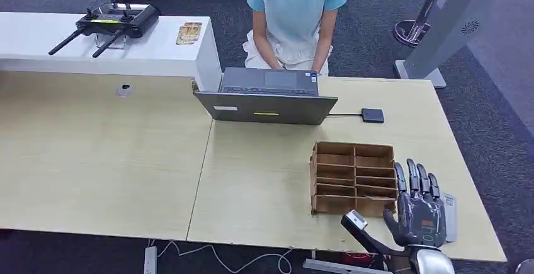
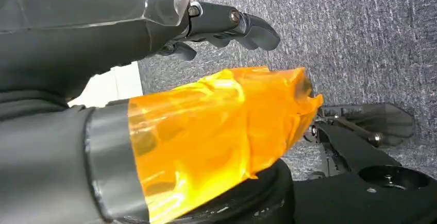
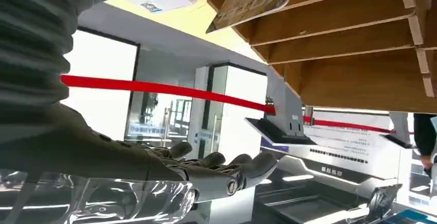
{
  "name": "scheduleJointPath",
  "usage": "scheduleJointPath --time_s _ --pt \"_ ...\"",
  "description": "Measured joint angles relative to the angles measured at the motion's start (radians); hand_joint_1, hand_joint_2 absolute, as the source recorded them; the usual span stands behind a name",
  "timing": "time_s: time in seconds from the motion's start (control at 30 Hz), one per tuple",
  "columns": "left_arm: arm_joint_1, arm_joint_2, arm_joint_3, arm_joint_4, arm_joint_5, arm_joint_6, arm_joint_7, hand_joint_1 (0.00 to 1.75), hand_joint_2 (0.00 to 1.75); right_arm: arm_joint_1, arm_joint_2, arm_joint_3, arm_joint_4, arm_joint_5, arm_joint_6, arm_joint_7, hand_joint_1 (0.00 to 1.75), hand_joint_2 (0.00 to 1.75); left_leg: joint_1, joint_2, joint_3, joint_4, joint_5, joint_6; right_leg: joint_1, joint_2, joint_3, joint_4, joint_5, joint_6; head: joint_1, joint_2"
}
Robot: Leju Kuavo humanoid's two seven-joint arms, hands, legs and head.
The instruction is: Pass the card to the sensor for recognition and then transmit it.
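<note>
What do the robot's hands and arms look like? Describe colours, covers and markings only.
The right hand is dark grey to black with long segmented fingers and a small reddish marking on its back; a silver arm section sits behind it. The right wrist view shows a grey ribbed cover and clear plastic. The left hand is black with screw heads, and orange translucent film wraps a part beside it.

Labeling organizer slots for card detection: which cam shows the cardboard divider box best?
Head view: the whole cardboard divider box shows from above on the table, every slot open to view, the right hand beside it. The right wrist view catches just some slats at close range. The left wrist view looks at carpet.
</note>
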Motion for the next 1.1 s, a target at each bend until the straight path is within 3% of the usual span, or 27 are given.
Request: scheduleJointPath --time_s 0.43,0.73,1.1 --pt "0.0 0.0 0.0 0.0 0.0 0.0 0.0 0.0 0.0 0.0 0.012 -0.002 0.0 -0.003 0.001 -0.004 0.0 1.75 0.0 0.0 0.0 0.0 0.0 0.0 0.0 0.0 0.0 0.0 0.0 0.0 0.0 0.0" --pt "0.0 0.0 0.0 0.0 0.003 -0.004 0.0 0.0 0.0 0.0 0.019 0.0 0.0 -0.119 0.057 -0.09 0.0 1.75 0.0 0.0 0.0 0.0 0.0 0.0 0.0 0.0 0.0 0.0 0.0 0.0 0.0 0.0" --pt "0.0 0.0 0.0 0.0 0.01 -0.004 0.0 0.0 0.0 -0.002 0.019 0.005 0.0 -0.137 0.074 -0.1 0.0 1.75 0.0 0.0 0.0 0.0 0.0 0.0 0.0 0.0 0.0 0.0 0.0 0.0 0.0 0.0"
